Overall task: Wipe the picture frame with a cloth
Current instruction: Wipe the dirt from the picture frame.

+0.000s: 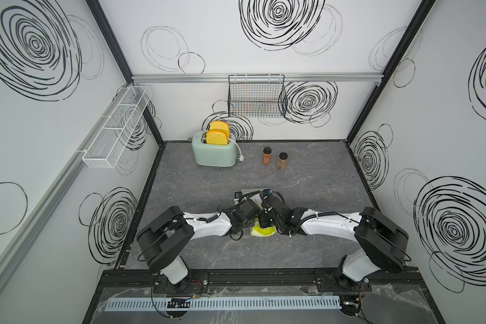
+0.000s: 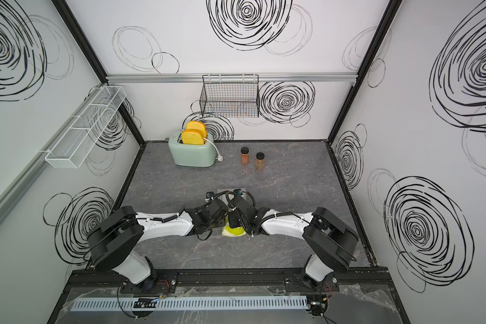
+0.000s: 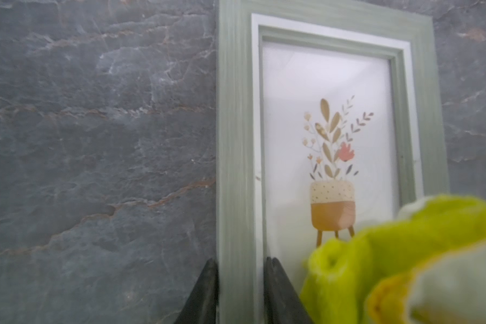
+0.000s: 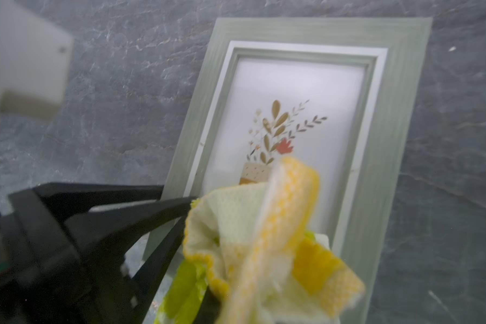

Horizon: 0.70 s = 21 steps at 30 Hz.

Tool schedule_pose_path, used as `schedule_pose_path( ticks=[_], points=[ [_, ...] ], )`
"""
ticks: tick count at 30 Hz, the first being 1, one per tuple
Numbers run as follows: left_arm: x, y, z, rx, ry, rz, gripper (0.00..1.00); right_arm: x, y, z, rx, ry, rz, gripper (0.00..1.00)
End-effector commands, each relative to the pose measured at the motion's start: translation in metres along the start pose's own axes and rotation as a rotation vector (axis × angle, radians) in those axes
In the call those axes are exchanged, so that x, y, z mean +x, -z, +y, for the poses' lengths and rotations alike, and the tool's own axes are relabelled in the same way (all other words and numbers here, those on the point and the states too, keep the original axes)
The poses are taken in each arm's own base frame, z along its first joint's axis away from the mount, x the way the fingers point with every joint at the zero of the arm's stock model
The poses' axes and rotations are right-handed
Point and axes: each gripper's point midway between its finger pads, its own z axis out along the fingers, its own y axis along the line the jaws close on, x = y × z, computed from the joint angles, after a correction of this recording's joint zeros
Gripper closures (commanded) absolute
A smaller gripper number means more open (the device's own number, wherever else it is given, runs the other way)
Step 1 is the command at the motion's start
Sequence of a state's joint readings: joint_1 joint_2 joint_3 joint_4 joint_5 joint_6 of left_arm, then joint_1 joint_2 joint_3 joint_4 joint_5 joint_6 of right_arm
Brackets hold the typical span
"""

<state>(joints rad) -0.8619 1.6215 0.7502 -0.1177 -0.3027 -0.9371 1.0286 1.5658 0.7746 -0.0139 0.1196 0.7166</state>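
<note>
No legible writing on picture frame point(image 3: 236, 140).

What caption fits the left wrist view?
Left gripper clamps the picture frame edge while the cloth covers its corner.

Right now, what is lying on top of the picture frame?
The bunched cloth covers the near end of the picture frame, hiding the glass beneath it. The left claw clamps the frame's side rail. The plant drawing remains mostly uncovered.
</note>
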Motion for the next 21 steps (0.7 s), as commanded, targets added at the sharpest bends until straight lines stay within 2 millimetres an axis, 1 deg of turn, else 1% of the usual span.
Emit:
schedule_pose_path(
  ticks=[1, 3, 4, 5, 7, 10, 14, 16, 18, 20, 21],
  points=[
    [-0.012, 0.005, -0.001, -0.004, 0.015, -0.024, 0.83, 0.032, 0.019, -0.001, 0.049, -0.027, 0.027, 1.00],
    [-0.012, 0.004, -0.004, 0.005, 0.014, -0.019, 0.83, 0.048, 0.030, -0.005, 0.023, -0.049, 0.035, 1.00],
    [-0.013, 0.004, -0.006, 0.011, 0.013, -0.018, 0.83, 0.054, 0.032, -0.003, -0.010, -0.059, 0.045, 1.00],
    [-0.013, 0.004, -0.007, 0.016, 0.012, -0.017, 0.83, 0.057, 0.033, -0.002, -0.031, -0.060, 0.052, 1.00],
    [-0.012, 0.004, -0.011, 0.025, 0.008, -0.014, 0.83, 0.055, 0.032, 0.006, -0.061, -0.041, 0.037, 1.00],
    [-0.010, 0.004, -0.012, 0.030, 0.011, -0.010, 0.83, 0.049, 0.023, 0.022, -0.104, -0.016, 0.036, 1.00],
    [-0.009, 0.005, -0.012, 0.033, 0.010, -0.008, 0.83, 0.058, 0.006, 0.051, -0.216, -0.002, 0.099, 1.00],
    [-0.009, 0.006, -0.013, 0.036, 0.010, -0.007, 0.83, 0.060, 0.001, 0.060, -0.253, -0.015, 0.113, 1.00],
    [-0.008, 0.006, -0.013, 0.037, 0.009, -0.007, 0.83, 0.060, -0.003, 0.061, -0.254, -0.025, 0.108, 1.00],
    [-0.007, 0.006, -0.012, 0.037, 0.009, -0.005, 0.83, 0.057, -0.004, 0.051, -0.219, -0.050, 0.082, 1.00],
    [-0.006, 0.006, -0.011, 0.037, 0.008, -0.004, 0.83, 0.054, -0.004, 0.042, -0.198, -0.076, 0.067, 1.00]
  ],
)
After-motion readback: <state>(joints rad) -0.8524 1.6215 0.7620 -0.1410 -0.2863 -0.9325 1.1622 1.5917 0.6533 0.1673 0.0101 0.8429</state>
